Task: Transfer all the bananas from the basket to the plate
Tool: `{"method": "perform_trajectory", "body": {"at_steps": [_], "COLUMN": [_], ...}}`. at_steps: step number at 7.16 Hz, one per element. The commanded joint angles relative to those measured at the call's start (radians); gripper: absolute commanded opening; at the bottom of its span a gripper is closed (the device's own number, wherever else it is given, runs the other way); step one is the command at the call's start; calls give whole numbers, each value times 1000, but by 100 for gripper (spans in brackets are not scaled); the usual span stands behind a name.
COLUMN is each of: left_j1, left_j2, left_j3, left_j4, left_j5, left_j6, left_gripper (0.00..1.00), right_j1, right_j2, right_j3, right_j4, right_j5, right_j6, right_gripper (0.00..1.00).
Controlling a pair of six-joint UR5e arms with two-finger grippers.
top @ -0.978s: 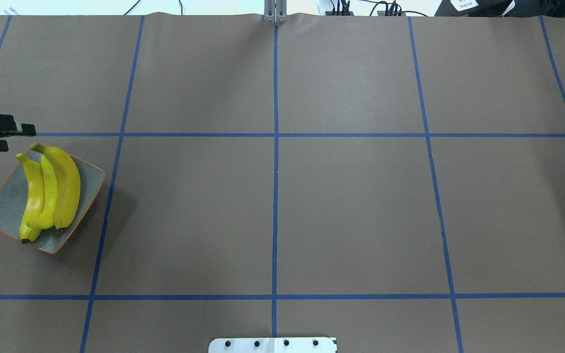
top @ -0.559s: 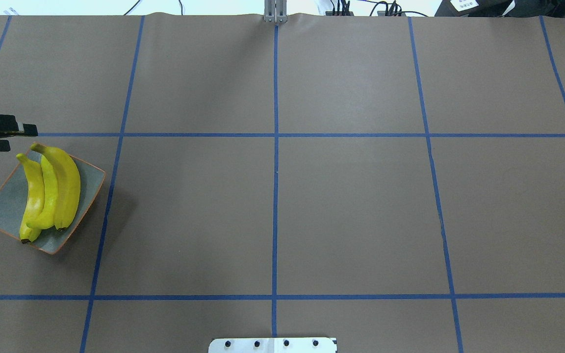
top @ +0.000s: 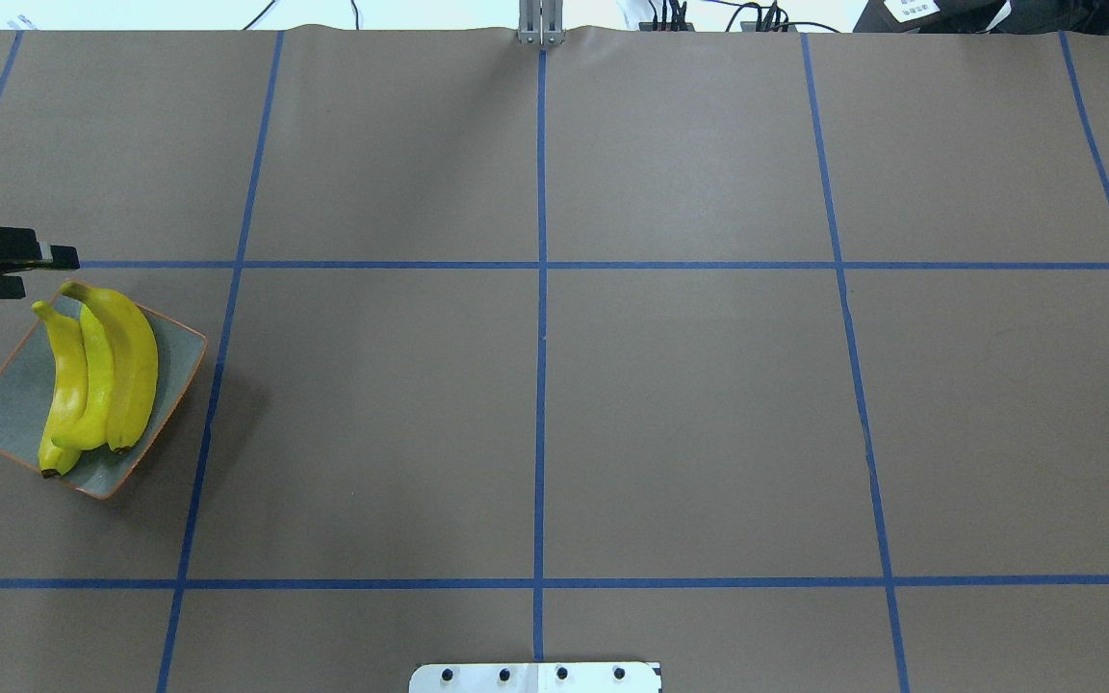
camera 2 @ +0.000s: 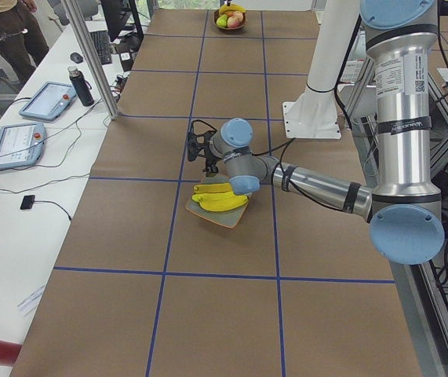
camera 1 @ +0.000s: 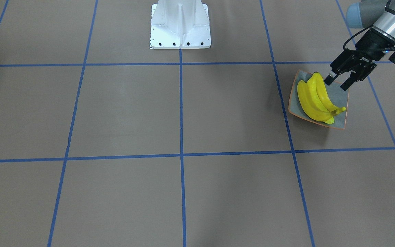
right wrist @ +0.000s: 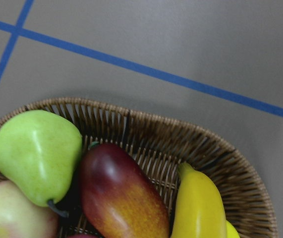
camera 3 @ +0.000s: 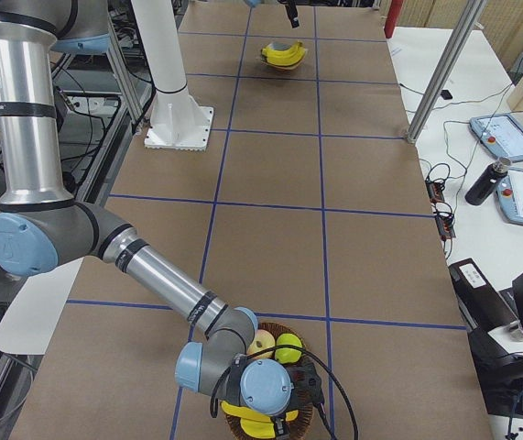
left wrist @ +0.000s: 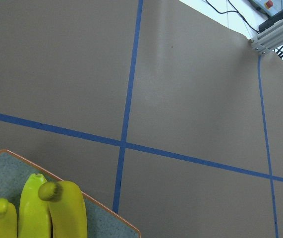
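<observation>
Since the banana [right wrist: 198, 208] in the basket [right wrist: 146, 129] at the right end of the table [camera 3: 270, 174] looks light and slippery, we would pinch its fat middle. The right gripper [camera 3: 275, 403] stands open over the basket. By the far left edge, three bananas [camera 1: 312, 99] lie on the plate [camera 1: 341, 97], with the left gripper [camera 1: 336, 83] spread and empty nearby.

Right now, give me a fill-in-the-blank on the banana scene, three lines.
1. The plate holds ___ bananas.
2. The left gripper hovers at the plate's edge, empty, with its jaws ___.
3. In the wicker basket, a banana lies near a green ___.
Missing words: three; open; pear.
</observation>
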Motion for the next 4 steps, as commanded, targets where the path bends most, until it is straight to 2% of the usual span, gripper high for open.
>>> {"method": "perform_trajectory", "body": {"at_steps": [1, 3, 4], "left_j1": [-1, -1, -1], "left_j2": [-7, -12, -18], "left_j3": [0, -2, -2], "left_j4": [0, 0, 0], "left_j5": [2, 2, 2], "left_j6": [0, 0, 0], "left_gripper": [100, 100, 100], "right_j1": [1, -1, -1], "right_j2": [-5, -14, -14], "right_j3": [-30, -74, -81], "right_j4": [13, 91, 115], "right_j5": [-11, -25, -45], "right_j6": [2, 50, 62], "right_gripper": [99, 97, 88]}}
